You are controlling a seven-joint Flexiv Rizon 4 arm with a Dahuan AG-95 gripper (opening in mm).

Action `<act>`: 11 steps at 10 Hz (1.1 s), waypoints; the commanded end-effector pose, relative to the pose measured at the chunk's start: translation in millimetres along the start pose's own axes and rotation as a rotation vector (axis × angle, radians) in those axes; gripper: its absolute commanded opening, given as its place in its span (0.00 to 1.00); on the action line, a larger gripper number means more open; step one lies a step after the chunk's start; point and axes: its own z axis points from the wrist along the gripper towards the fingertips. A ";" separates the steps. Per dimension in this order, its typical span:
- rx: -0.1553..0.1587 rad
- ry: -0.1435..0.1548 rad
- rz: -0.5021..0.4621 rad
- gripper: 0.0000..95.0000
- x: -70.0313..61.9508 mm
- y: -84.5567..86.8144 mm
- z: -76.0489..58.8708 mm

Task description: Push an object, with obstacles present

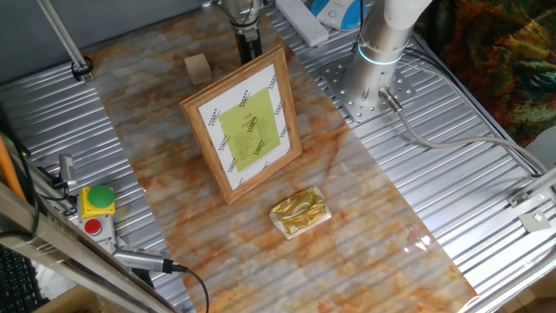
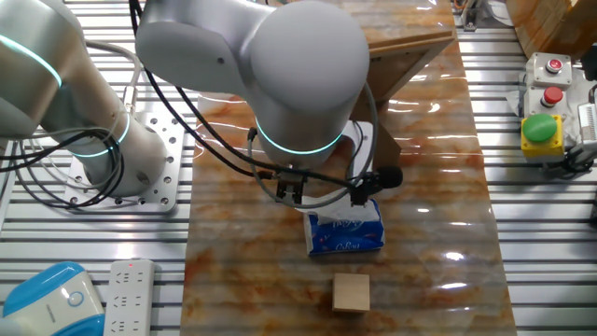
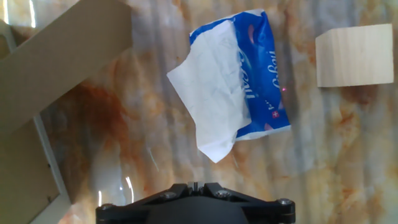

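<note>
The small tan wooden block (image 1: 197, 68) sits on the marbled table at the far end, behind the picture frame (image 1: 246, 122); it also shows in the other fixed view (image 2: 352, 292) and at the upper right of the hand view (image 3: 354, 55). The frame stands upright with a white mat and a yellow-green sheet. The gold foil packet (image 1: 300, 211) lies in front of it. My gripper (image 1: 248, 54) hangs behind the frame, to the right of the block and apart from it. In the hand view the gripper (image 3: 196, 185) has its jaws together and holds nothing.
A blue tissue pack (image 3: 249, 81) with a white tissue sticking out lies between my gripper and the block, also in the other fixed view (image 2: 345, 231). The frame's back stand (image 3: 62, 62) is at the left. A button box (image 1: 97, 209) sits off the table edge.
</note>
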 end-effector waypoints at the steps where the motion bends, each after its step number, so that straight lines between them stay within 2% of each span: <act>1: 0.013 0.010 -0.015 0.00 -0.4 0.5 1.1; 3: 0.007 0.021 -0.022 0.00 -0.2 -0.4 0.6; 4: -0.001 0.024 -0.024 0.00 1.6 -6.0 -1.7; 7: -0.014 0.034 -0.061 0.00 2.8 -38.6 -3.6; 10: -0.014 0.052 -0.080 0.00 3.0 -58.0 -0.6; 11: 0.010 0.071 -0.086 0.00 3.6 -63.2 -0.2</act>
